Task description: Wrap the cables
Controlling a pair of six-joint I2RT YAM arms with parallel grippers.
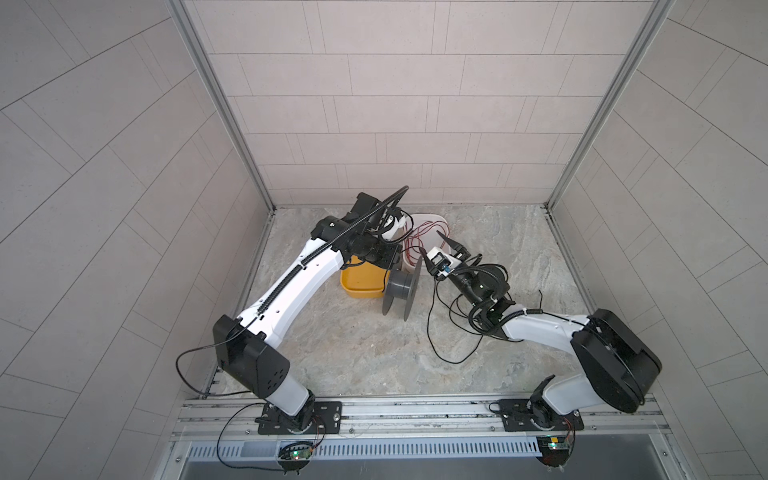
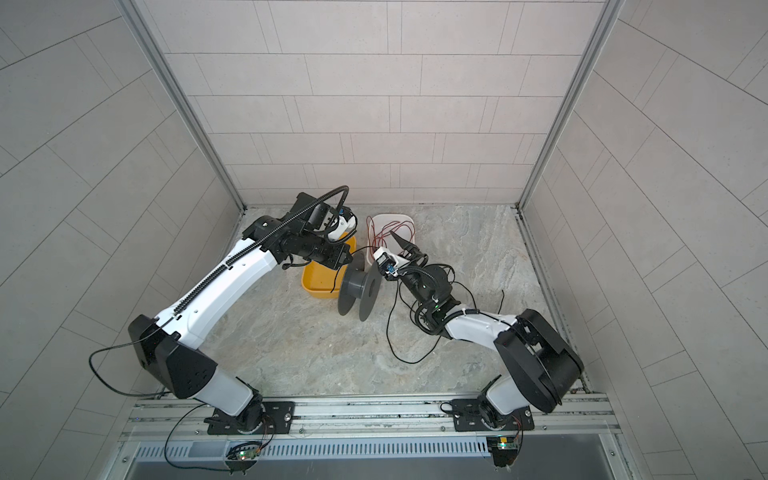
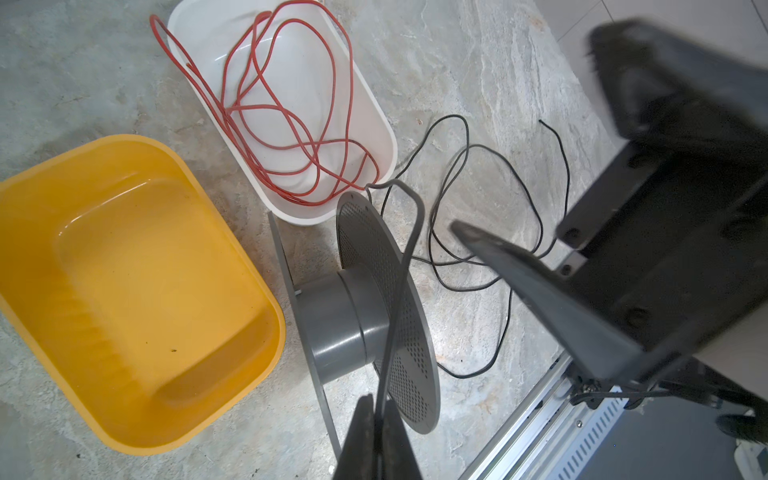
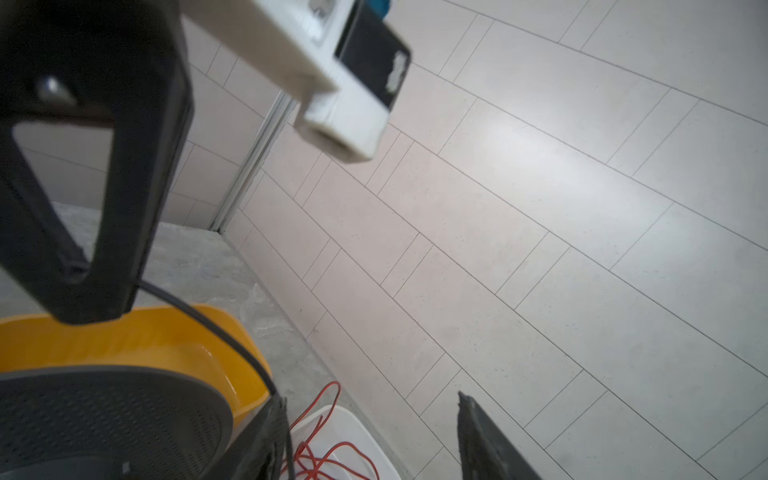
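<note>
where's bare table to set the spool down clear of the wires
Bare: the near table between spool and front rail, and the far right corner past the white tub. Crowded: black cable loops between spool and right arm.

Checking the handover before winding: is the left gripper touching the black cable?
Touching. The left wrist view shows the left gripper shut on the black cable, which runs out from between its fingertips over the gray spool.

A: You've got two tubs: one yellow tub [image 3: 124,140] and one white tub [image 3: 385,135].
B: You can also count one spool [image 3: 332,328], one black cable [image 3: 400,299] and one red wire [image 3: 226,122].
A: And you're running two claws: left claw [image 3: 376,399], right claw [image 4: 370,399].
</note>
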